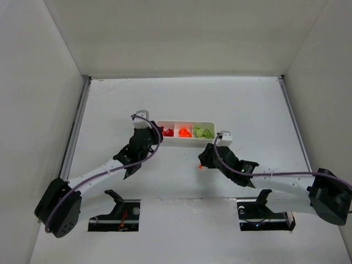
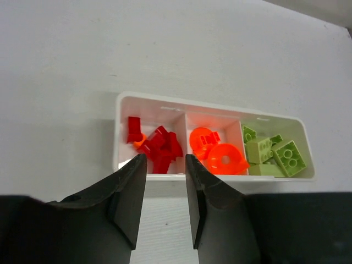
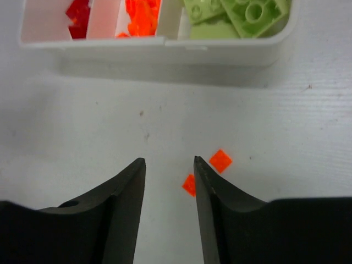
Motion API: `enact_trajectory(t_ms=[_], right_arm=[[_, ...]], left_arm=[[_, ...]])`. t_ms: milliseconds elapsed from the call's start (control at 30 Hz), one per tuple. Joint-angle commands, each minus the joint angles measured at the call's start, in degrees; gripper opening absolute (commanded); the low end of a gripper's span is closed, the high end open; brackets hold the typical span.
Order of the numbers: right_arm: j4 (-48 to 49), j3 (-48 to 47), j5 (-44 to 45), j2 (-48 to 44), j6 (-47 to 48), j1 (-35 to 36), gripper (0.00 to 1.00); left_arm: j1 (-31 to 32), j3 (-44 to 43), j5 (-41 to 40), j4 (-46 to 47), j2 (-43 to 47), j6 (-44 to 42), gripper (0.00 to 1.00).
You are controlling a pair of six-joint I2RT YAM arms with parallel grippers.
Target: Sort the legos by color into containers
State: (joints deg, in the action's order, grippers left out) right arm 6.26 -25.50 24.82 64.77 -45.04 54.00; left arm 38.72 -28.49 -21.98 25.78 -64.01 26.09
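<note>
The white three-compartment tray (image 1: 184,141) holds red legos (image 2: 157,144) on the left, orange legos (image 2: 217,154) in the middle and yellow-green legos (image 2: 275,154) on the right. My left gripper (image 2: 165,165) is open and empty, its fingertips well above the tray's left end by the red compartment. My right gripper (image 3: 169,163) is open and empty, low over the table in front of the tray. Two tiny orange legos lie loose on the table: one (image 3: 220,160) just right of the right finger, one (image 3: 189,185) partly hidden behind that finger. One shows in the top view (image 1: 199,165).
White walls enclose the table on the left, back and right. The tray (image 3: 231,52) stands across the middle, its long side facing the arms. Both arm bases sit at the near edge.
</note>
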Motion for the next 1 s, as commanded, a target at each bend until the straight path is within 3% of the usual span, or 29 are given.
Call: enact_trajectory(t_ms=[0, 167, 367, 600, 900, 967], right_arm=[[-7.74, -3.15, 2.34, 2.8, -3.83, 2.73, 0.5], [-11.36, -6.49, 2.34, 9.75, -6.9, 4.75, 0.52], [-11.97, -9.83, 2.42, 14.41, -7.7, 6.16, 0.5], [-13.46, -11.15, 3.39, 17.4, -8.58, 7.04, 0.41], [-19.7, -15.63, 10.59, 24.69, -7.96, 10.29, 0.4], [-20.32, -16.6, 11.91, 25.92, -7.44, 10.91, 0.33]], left_arm=[[-2.9, 3.52, -1.31, 2.78, 5.37, 0.63, 0.33], [-6.15, 8.01, -1.49, 3.84, 11.09, 2.3, 0.36], [-5.81, 8.01, -1.05, 3.84, 11.01, 2.83, 0.4], [-5.02, 7.84, -0.96, 4.1, 10.57, 2.83, 0.41], [-5.45, 8.54, -0.97, 4.63, 11.28, 3.01, 0.41], [-5.02, 8.45, -1.14, 4.72, 11.19, 3.01, 0.42]])
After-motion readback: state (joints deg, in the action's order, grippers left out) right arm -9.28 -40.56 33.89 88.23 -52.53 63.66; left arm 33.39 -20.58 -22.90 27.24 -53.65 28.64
